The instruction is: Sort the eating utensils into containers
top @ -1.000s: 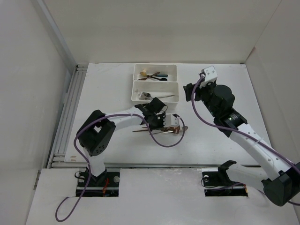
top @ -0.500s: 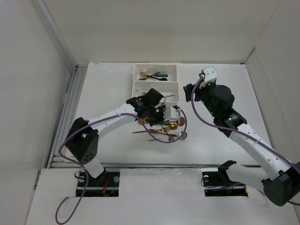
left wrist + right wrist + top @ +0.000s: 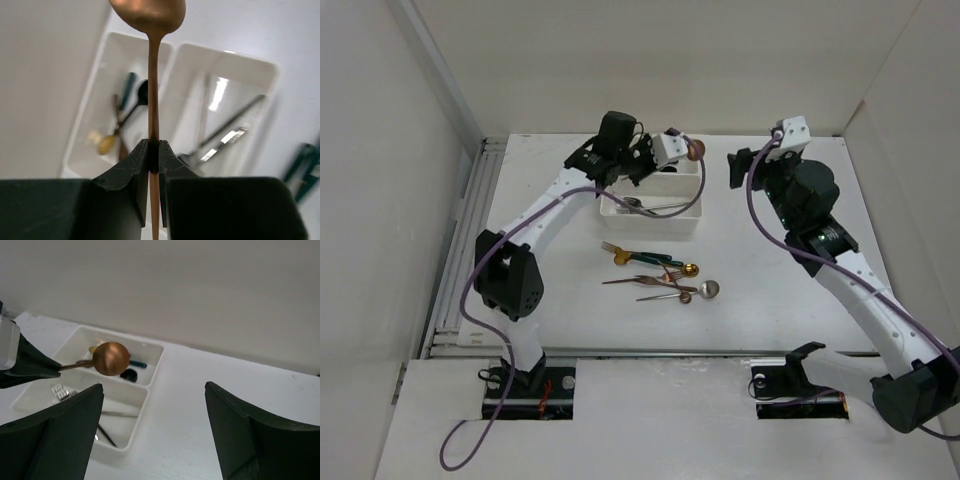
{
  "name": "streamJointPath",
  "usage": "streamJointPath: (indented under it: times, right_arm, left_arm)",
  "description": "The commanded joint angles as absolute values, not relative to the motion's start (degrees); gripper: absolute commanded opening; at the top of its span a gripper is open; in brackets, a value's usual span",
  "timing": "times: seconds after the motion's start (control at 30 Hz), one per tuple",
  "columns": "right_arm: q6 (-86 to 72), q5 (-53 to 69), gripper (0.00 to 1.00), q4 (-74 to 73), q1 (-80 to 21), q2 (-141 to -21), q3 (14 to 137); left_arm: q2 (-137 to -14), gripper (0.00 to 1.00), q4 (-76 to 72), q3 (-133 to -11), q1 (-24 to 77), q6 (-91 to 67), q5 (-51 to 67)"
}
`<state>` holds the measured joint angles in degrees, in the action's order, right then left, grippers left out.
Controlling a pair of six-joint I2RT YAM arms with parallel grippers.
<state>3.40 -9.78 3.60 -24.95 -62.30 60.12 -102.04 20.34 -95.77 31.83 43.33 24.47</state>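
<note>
My left gripper (image 3: pixel 680 150) is shut on a copper spoon (image 3: pixel 152 85), pinching its handle, and holds it above the two white containers. The spoon's round bowl (image 3: pixel 695 150) points right and also shows in the right wrist view as a copper spoon bowl (image 3: pixel 111 358). The far container (image 3: pixel 95 90) holds a gold spoon, a black spoon and a green-handled piece. In the near container (image 3: pixel 650 228) lie silver forks (image 3: pixel 235 135). Several loose eating utensils (image 3: pixel 660 275) lie mid-table. My right gripper (image 3: pixel 155 390) hangs open to the right of the containers, with nothing between its fingers.
White walls close in the table on the left, the back and the right. A metal rail (image 3: pixel 470 240) runs along the left edge. The left arm's purple cable (image 3: pixel 500 250) loops over the table's left half.
My left gripper has lifted the copper spoon from the pile mid-table and carried it back over the containers. The right arm has shifted slightly up and back.
</note>
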Motion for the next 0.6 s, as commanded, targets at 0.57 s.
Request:
streamJointPath:
  times: [0.57]
  right_arm:
    - [8.44, -6.15, 0.87, 7.73, -18.02, -72.69, 72.77]
  left_arm:
    - [-128.15, 0.24, -4.67, -113.21, 25.49, 58.36, 19.07]
